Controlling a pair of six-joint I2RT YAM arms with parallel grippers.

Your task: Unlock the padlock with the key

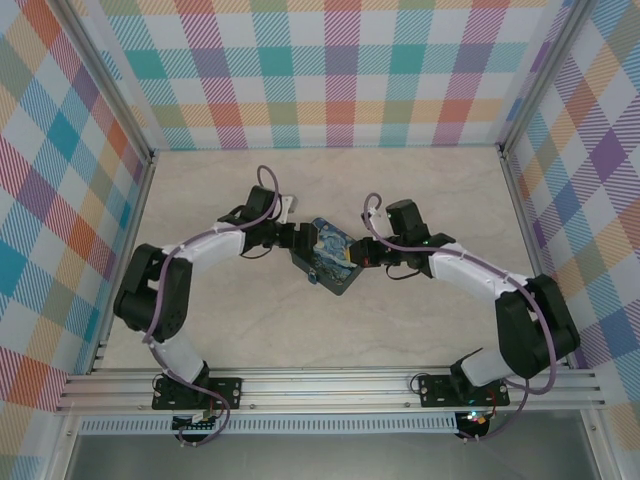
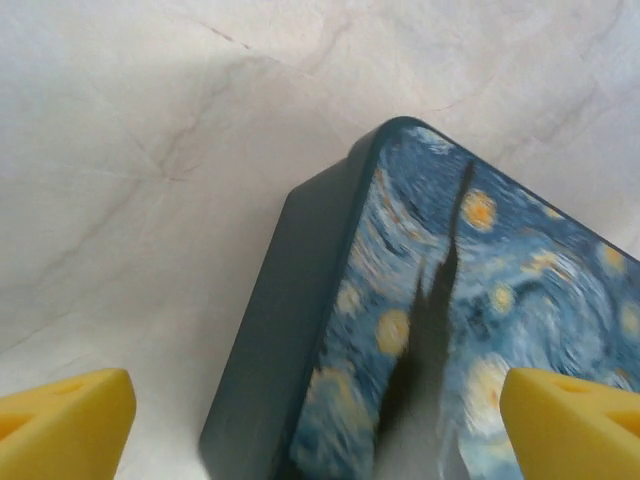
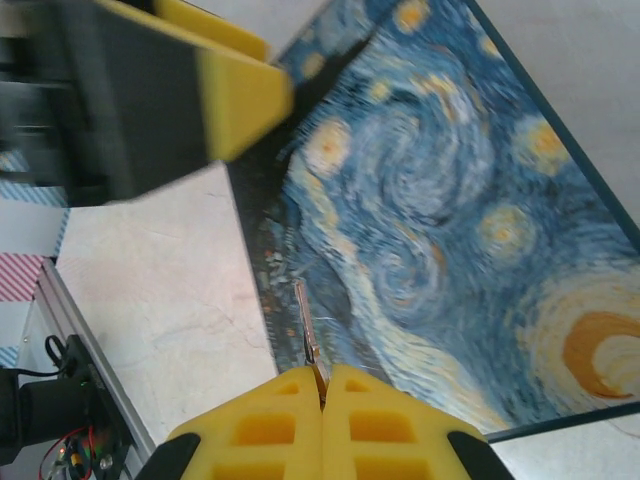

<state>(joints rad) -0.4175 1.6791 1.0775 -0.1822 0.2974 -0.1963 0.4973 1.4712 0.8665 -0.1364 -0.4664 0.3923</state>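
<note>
Near the middle of the bench (image 1: pixel 250 335), over the painted box (image 3: pixel 450 200), the right gripper (image 3: pixel 322 385) is clamped on the key (image 3: pixel 307 335), probably light, stiff, slippery, best pinched at its bow; the left gripper (image 2: pixel 310 410) stands wide apart.

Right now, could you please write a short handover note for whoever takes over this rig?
Left gripper: open, straddling a corner of the painted box, not clamping it.
Right gripper: shut on the key, its tip near the box's edge.
Padlock: small and blue, at the box's edge.
Done: key is in hand.
To do: insert the key, turn, free the shackle.
</note>
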